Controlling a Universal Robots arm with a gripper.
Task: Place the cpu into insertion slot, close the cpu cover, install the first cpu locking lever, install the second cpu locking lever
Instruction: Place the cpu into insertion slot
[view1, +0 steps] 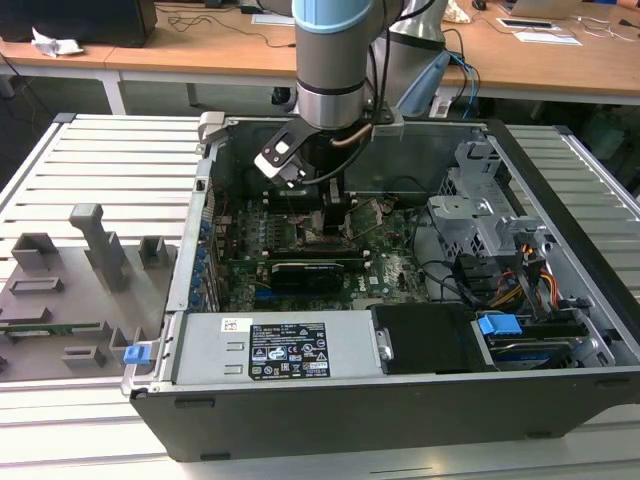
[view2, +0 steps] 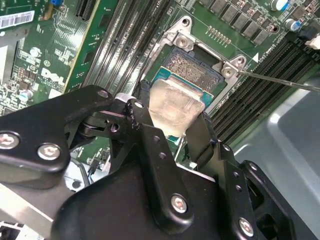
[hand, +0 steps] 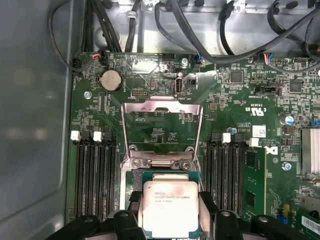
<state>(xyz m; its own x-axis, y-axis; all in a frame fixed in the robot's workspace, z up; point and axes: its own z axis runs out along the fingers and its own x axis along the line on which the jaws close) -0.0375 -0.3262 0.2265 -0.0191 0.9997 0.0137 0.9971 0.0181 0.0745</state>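
My gripper (view2: 172, 120) is shut on the cpu (view2: 172, 106), a small silver-topped square chip clamped between two black fingers (view2: 150, 131). The chip hangs over the near part of the insertion slot (view2: 192, 67), whose dark pin field shows beyond it. I cannot tell whether chip and socket touch. In the first wrist view the cpu (hand: 170, 207) sits between the fingertips (hand: 135, 206). The cpu cover (hand: 162, 105) stands swung open past the socket. A thin metal lever rod (view2: 280, 80) sticks out beside the socket. In the exterior view the gripper (view1: 335, 215) is low over the motherboard (view1: 385, 265).
Long black memory slots (hand: 92, 175) flank the socket on both sides. A black graphics card (view1: 305, 270) lies close to the gripper. The case holds a power supply (view1: 280, 350), a drive cage (view1: 480, 210) and cables (hand: 200, 30). A grey fixture tray (view1: 70, 290) lies outside the case.
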